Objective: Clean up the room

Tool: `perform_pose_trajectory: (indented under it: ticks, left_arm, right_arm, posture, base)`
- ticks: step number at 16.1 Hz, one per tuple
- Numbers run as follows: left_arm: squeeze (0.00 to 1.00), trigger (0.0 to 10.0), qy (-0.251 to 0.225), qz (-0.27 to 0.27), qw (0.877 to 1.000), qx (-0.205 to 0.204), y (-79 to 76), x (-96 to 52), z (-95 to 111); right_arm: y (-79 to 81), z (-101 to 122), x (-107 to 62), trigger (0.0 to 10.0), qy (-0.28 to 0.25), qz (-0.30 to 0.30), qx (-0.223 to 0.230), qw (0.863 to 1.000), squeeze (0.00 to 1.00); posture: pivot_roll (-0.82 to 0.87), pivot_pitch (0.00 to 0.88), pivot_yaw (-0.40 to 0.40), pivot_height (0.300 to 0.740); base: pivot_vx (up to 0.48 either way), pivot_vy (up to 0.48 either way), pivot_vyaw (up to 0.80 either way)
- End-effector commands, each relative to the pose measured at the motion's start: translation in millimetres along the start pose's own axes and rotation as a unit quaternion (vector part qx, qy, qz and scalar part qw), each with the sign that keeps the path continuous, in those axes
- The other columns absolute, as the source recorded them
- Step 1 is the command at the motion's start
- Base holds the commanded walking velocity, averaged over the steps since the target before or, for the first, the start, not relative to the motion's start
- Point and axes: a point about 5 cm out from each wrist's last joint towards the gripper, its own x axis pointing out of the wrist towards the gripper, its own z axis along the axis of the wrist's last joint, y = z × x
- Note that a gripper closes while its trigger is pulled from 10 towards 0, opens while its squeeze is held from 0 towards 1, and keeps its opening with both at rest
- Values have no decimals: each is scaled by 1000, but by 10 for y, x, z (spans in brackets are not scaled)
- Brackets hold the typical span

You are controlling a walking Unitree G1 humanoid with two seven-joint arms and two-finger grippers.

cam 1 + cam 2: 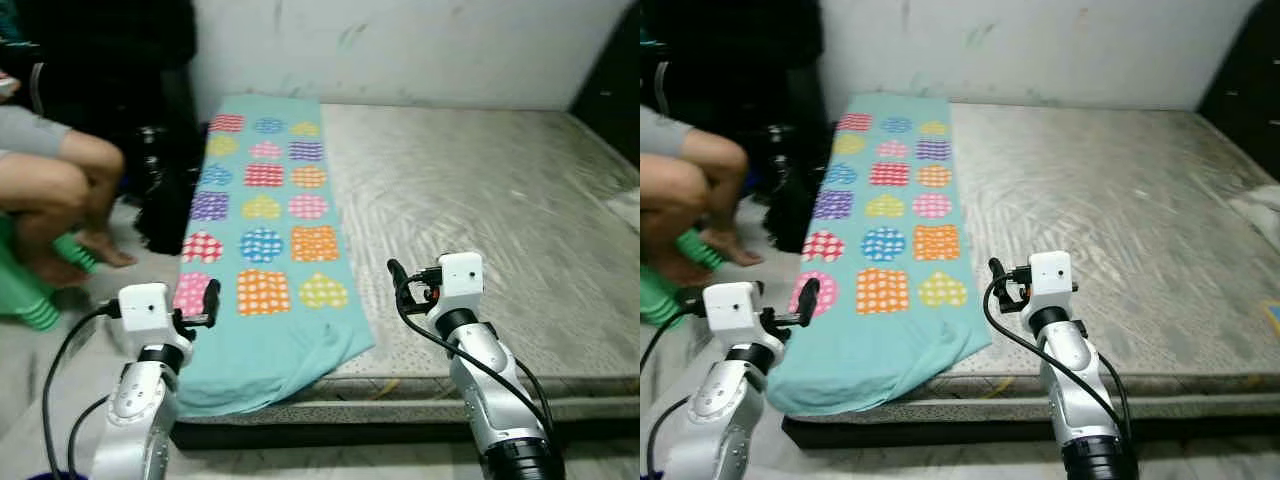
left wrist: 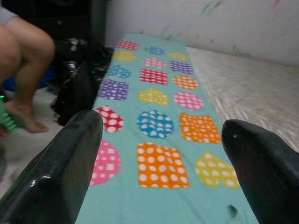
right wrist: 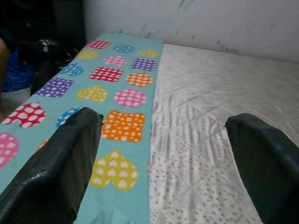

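A long teal cloth with coloured dotted patches lies along the left edge of the bare grey mattress. The left gripper hovers above its near end and the right gripper above the bare mattress, both with fingers spread, holding nothing. The head views also show a seated person's legs beside the bed.

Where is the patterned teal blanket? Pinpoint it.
The teal blanket lies folded lengthwise along the left side of the bare mattress, just ahead of the open left gripper.
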Motion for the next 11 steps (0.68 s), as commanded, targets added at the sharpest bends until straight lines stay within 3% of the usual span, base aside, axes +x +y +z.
perform_pose_trajectory:
  ticks: [1, 11]
  left_arm:
    - [0, 10000, -9, -16, 1000, 1, -52, 13, 41]
    - [0, 10000, -4, -15, 1000, -1, -47, 21, 36]
  right_arm:
    - [-49, 35, 1, 10000, -6, -6, -1, 1000, 0]
    - [-65, 31, 11, 10000, -4, -13, 6, 1000, 0]
  posture:
    - [-86, 13, -32, 740]
    - [-89, 18, -31, 740]
  base:
    - [326, 0, 0]
    - [306, 0, 0]
